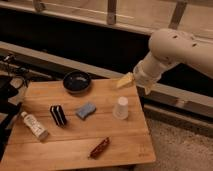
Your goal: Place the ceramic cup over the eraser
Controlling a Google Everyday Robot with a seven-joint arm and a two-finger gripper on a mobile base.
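Eraser (58, 115) lengthwise near-far; tool (125, 80) behind cup (120, 108)

A white cup (120, 108) is seen standing on a wooden table (120, 142), just right of a blue sponge (86, 110), with the striped eraser (58, 115) set further left, apart from both. The gripper (125, 80) is held over the table's far right corner, beyond the cup and right of a dark bowl (76, 81). A bottle (34, 126) and a reddish object (99, 148) are laid nearer the front.
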